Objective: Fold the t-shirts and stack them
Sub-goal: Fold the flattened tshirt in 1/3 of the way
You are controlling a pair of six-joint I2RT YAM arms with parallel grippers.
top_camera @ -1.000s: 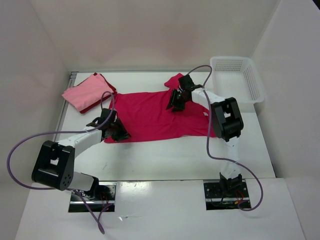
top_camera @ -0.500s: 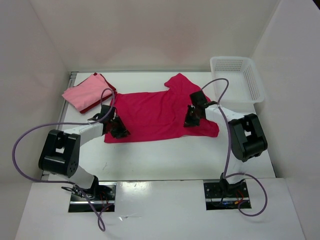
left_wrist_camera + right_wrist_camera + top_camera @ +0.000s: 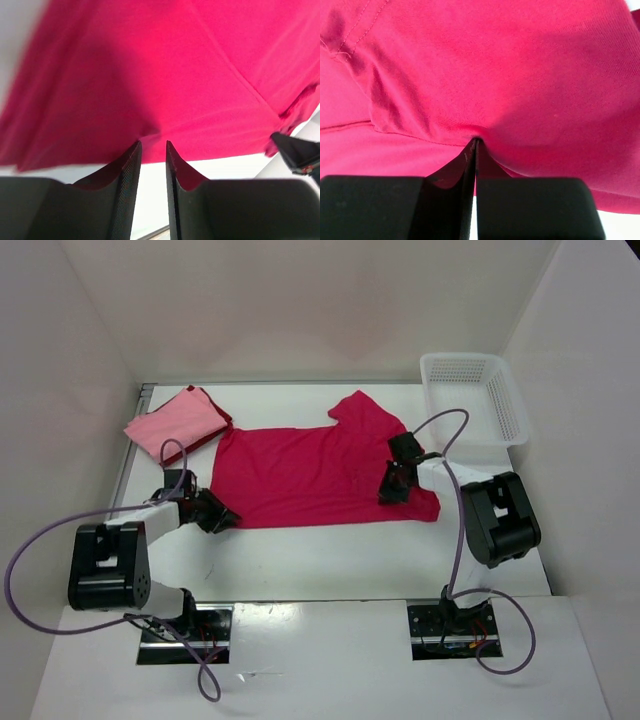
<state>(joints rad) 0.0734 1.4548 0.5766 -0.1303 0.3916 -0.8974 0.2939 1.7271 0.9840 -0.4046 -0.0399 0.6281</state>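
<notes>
A crimson-magenta t-shirt (image 3: 305,472) lies spread flat across the middle of the table, one sleeve pointing to the back. My right gripper (image 3: 390,490) rests on its right part, and the right wrist view shows the jaws (image 3: 476,141) shut with a pinch of the cloth (image 3: 520,75) at their tips. My left gripper (image 3: 215,518) sits low at the shirt's near-left corner. In the left wrist view its fingers (image 3: 153,145) stand a narrow gap apart, tips at the hem (image 3: 175,75), white table showing between them. A folded light pink t-shirt (image 3: 172,425) lies on a dark red one (image 3: 222,421) at the back left.
A white mesh basket (image 3: 505,405) stands at the back right corner. White walls close in the table on three sides. Both arms' cables loop over the near part of the table.
My right gripper moved from the back sleeve toward the near right of the shirt and shut on the cloth. My left gripper drew back to the left, off the shirt to its corner.
</notes>
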